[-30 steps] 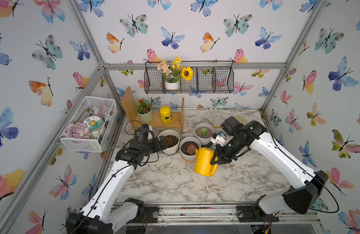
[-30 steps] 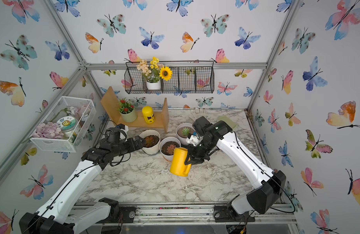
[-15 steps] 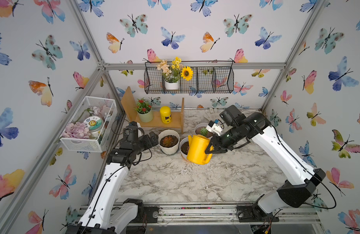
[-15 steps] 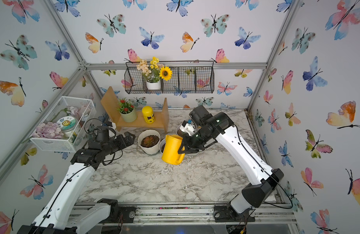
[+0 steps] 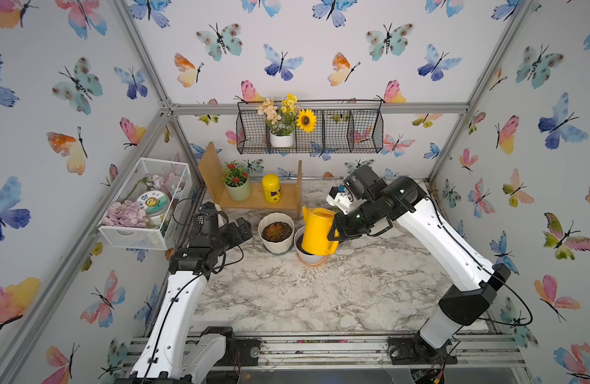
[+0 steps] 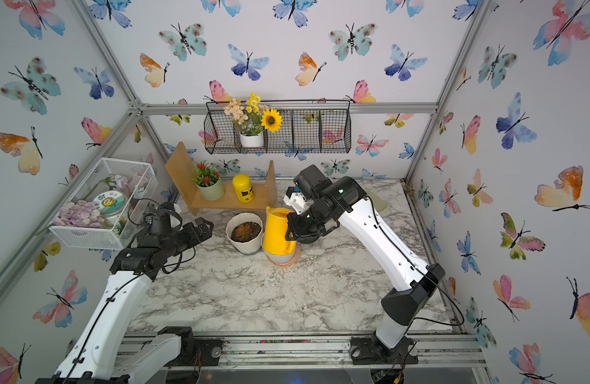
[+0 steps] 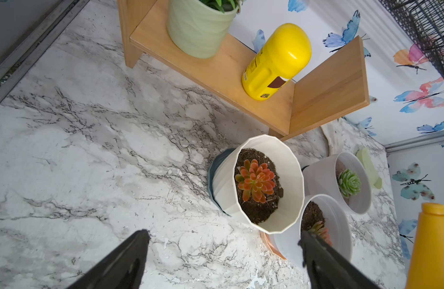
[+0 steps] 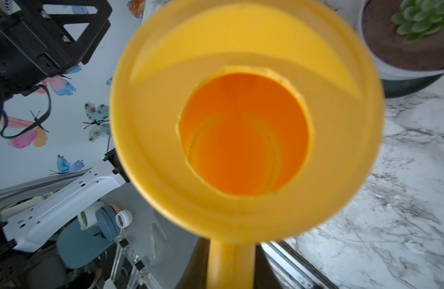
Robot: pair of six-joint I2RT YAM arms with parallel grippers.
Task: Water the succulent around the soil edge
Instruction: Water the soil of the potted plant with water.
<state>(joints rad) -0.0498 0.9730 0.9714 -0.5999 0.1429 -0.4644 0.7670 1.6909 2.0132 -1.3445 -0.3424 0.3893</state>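
The succulent [image 7: 256,180], an orange-red rosette, sits in dark soil inside a ribbed cream-white pot [image 5: 276,245] [image 6: 243,246]. The soil edge [image 7: 258,212] shows all round the rosette. My right gripper [image 5: 333,232] [image 6: 288,229] [image 8: 231,250] is shut on the handle of a yellow watering can [image 5: 317,232] [image 6: 278,231] [image 8: 241,125]. It holds the can nearly upright just right of the ribbed pot, over the neighbouring smooth white pot [image 5: 312,259]. My left gripper [image 5: 243,229] [image 6: 204,229] [image 7: 223,237] stands open and empty left of the ribbed pot.
A smooth white pot on a peach saucer [image 7: 326,225] touches the ribbed pot. Behind it stands a pale green rosette's pot [image 7: 348,182] [image 8: 421,20]. A wooden shelf [image 5: 253,199] holds a green pot and a yellow bottle [image 5: 271,188]. A white wire basket [image 5: 144,206] hangs on the left wall.
My right arm has carried the watering can left and farther back, up to the pots. My left gripper drew back from the ribbed pot, then held still.
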